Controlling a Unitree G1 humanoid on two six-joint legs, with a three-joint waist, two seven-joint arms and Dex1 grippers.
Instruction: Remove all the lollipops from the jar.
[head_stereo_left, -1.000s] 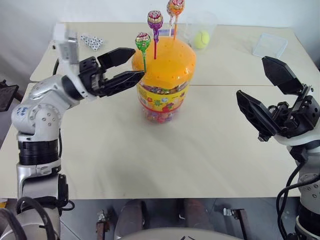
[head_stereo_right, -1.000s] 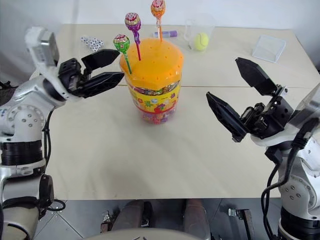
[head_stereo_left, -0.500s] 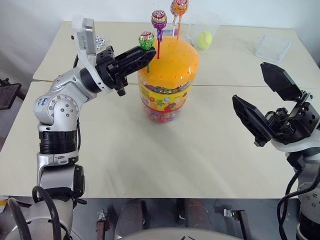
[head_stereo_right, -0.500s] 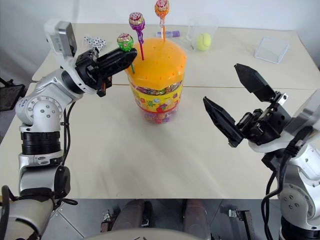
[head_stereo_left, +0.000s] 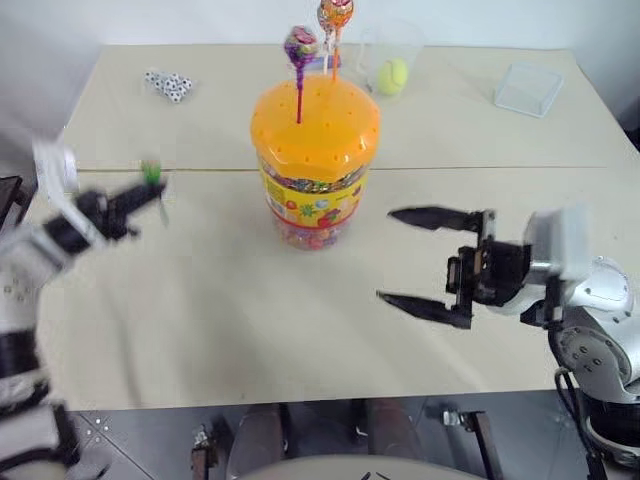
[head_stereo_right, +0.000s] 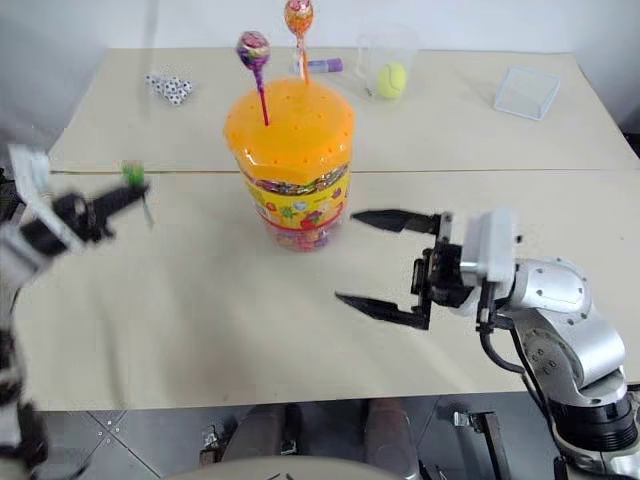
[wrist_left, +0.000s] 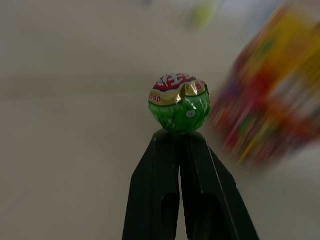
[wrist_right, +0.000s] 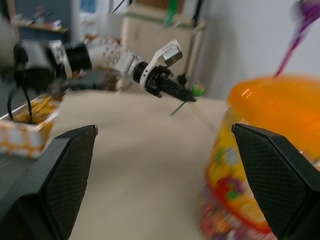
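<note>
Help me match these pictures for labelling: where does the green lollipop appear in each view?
Left eye view: green lollipop at far left, in the shut left pincer, away from the jar.
Right eye view: far left again, left of the jar.
Left wrist view: centre, just above the black fingers.
Right wrist view: small, upper middle, left of the jar's orange lid.
Shared landmark: the jar.

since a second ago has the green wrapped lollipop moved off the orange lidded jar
Yes. The green-wrapped lollipop, shut in the left gripper, has left the orange-lidded clear plastic jar and now sits well to the jar's left, lower, over the table.
</note>
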